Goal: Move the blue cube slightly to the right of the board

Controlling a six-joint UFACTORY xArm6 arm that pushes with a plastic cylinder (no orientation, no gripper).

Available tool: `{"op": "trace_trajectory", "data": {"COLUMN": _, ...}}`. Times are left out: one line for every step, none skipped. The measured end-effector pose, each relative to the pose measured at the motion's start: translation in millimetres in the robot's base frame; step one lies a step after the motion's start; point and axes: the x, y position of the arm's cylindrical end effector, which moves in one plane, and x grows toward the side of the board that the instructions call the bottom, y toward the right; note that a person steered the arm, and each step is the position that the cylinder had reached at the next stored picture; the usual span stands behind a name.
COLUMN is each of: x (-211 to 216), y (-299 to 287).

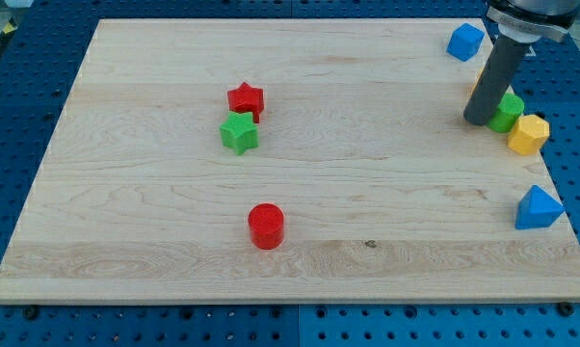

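Note:
The blue cube [465, 41] sits near the board's top right corner. My tip [477, 121] is at the end of the dark rod, below the cube and well apart from it. The tip stands just to the left of a green block [509, 112], close to it or touching; I cannot tell which. A yellow block [529, 134] lies right of the green one. An orange-yellow piece [478, 81] shows partly behind the rod.
A red star [246, 99] and a green star [239, 132] lie together left of centre. A red cylinder [266, 226] sits lower centre. A blue triangular block [538, 208] lies at the right edge. The wooden board [126, 193] rests on a blue perforated table.

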Motion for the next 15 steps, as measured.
{"op": "trace_trajectory", "data": {"x": 0, "y": -4}}
{"op": "trace_trajectory", "data": {"x": -5, "y": -5}}
{"op": "trace_trajectory", "data": {"x": -23, "y": -5}}
{"op": "trace_trajectory", "data": {"x": -50, "y": -5}}
{"op": "trace_trajectory", "data": {"x": -68, "y": -5}}
{"op": "trace_trajectory", "data": {"x": -74, "y": -5}}
{"op": "trace_trajectory", "data": {"x": -74, "y": -15}}
{"op": "trace_trajectory", "data": {"x": -86, "y": -34}}
{"op": "trace_trajectory", "data": {"x": -118, "y": -43}}
{"op": "trace_trajectory", "data": {"x": -159, "y": -43}}
{"op": "trace_trajectory", "data": {"x": -192, "y": -37}}
{"op": "trace_trajectory", "data": {"x": -208, "y": -24}}
{"op": "trace_trajectory", "data": {"x": -207, "y": -17}}
{"op": "trace_trajectory", "data": {"x": -194, "y": -18}}
{"op": "trace_trajectory", "data": {"x": -177, "y": -23}}
